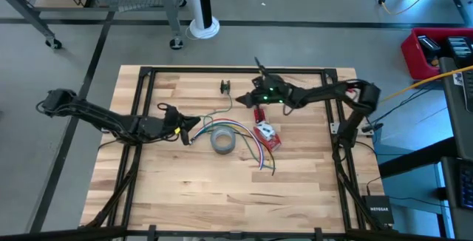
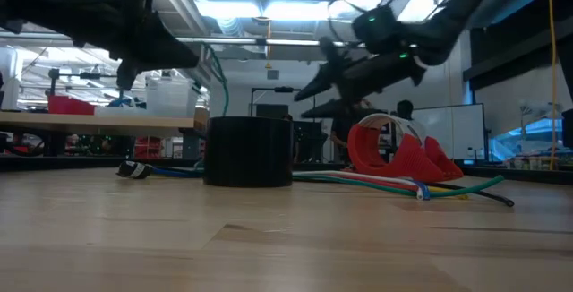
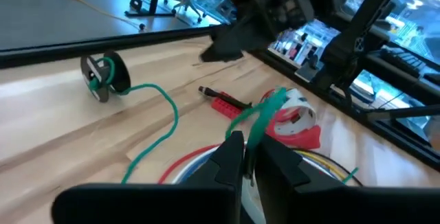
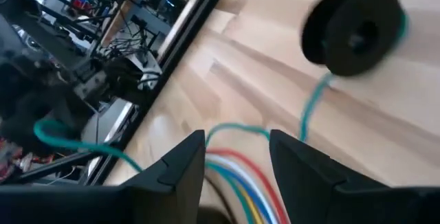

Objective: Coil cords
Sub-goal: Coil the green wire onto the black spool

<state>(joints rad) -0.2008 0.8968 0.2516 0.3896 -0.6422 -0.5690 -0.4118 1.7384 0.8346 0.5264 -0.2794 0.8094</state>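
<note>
one green cord [image 3: 165,110] pinched in left end effector [image 3: 251,157]; right end effector [image 4: 237,148] spread above it

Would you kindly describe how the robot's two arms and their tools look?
Both arms are dark, slender and jointed, with black cables along them. The left tool and right tool each end in two dark, tapered fingers. Small green lights glow on the right arm's wrist.

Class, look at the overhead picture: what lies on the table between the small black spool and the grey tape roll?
In the high view, a thin green cord crosses bare wood between the small black spool and the grey tape roll.
</note>
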